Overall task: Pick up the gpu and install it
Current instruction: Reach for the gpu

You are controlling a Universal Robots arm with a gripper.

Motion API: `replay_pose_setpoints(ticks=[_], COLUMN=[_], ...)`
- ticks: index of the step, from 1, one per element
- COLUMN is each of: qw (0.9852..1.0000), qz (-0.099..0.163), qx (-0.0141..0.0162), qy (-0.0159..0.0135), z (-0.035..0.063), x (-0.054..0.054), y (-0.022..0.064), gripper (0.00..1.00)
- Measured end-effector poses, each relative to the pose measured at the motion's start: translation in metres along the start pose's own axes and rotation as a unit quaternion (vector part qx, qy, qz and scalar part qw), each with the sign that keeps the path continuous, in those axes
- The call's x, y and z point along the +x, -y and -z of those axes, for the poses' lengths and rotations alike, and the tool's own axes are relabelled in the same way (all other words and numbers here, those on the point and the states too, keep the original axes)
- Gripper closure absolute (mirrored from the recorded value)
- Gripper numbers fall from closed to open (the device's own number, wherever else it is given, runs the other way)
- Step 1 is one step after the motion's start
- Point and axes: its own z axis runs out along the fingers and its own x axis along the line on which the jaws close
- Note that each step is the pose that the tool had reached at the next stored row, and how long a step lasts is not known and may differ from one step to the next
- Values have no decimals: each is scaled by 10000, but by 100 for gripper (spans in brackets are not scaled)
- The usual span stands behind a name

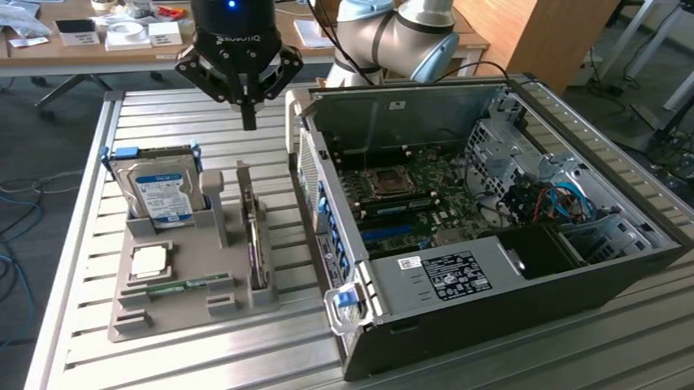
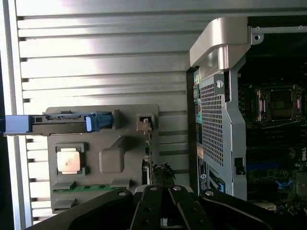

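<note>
The gpu stands on its long edge in a slot of the grey holder tray, a thin green card with a dark cooler face. My gripper hangs above the table, over the tray's right side and well above the card, its fingers pressed together with nothing between them. In the wrist view the gripper sits high over the gpu, which I see edge-on beside the tray. The open computer case lies on its side at the exterior view's right, its motherboard exposed.
The tray also holds an upright hard drive, a processor chip and a narrow green memory stick. The case's wall stands close to the gpu's slot. The table is ribbed aluminium. Cluttered desks stand behind.
</note>
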Motion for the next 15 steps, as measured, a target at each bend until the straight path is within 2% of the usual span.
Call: replay_pose_setpoints(ticks=[6, 15], qw=[10000, 10000], qz=[0, 0], qx=[0, 0], qy=[0, -1], z=[2, 13], x=[4, 27], y=[47, 267], gripper=[89, 89])
